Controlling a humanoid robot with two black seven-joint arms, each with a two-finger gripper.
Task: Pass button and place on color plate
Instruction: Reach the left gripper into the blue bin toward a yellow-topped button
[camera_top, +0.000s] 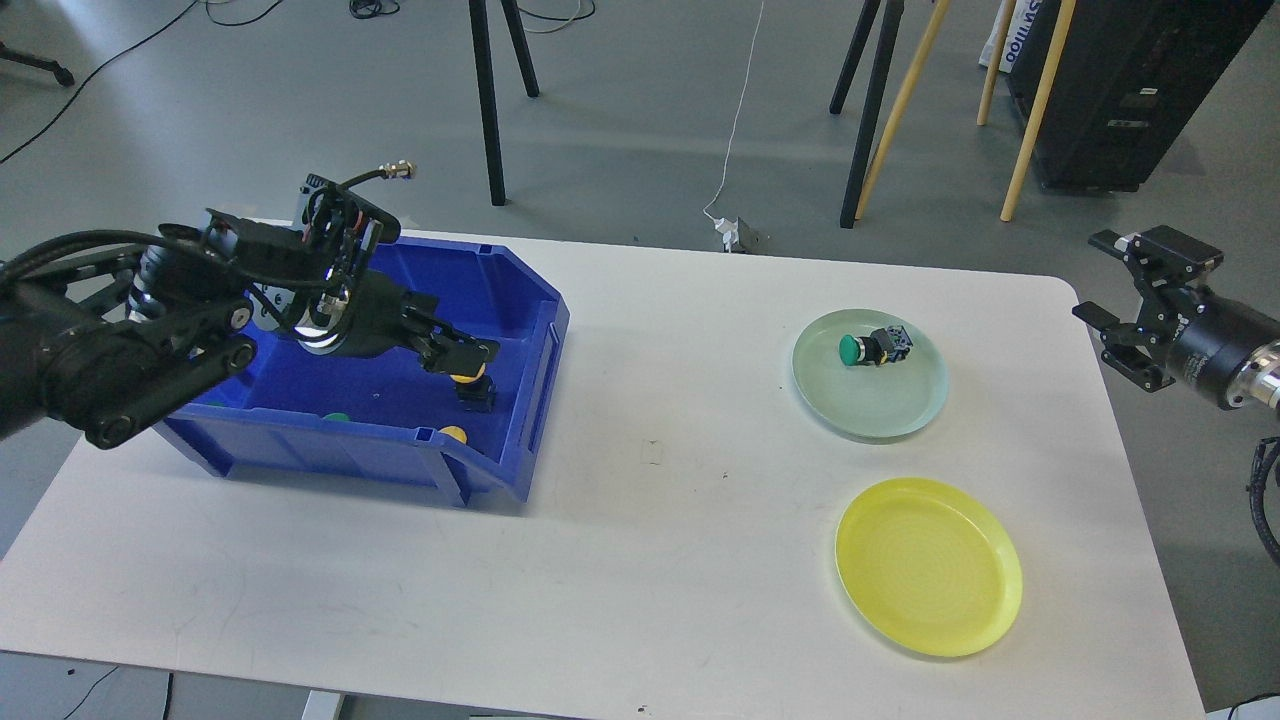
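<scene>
Left gripper (465, 362) inside blue bin (520, 300) is open above yellow button (470, 382); looks light, rigid, smooth plastic, so grip the dark body.

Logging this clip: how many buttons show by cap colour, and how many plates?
Green buttons: 2, one on the green plate, one in the blue bin.
Yellow buttons: 2, one at the left claw, one by the bin's front wall.
Plates: 2, green plate, yellow plate.
Total: 6.
</scene>
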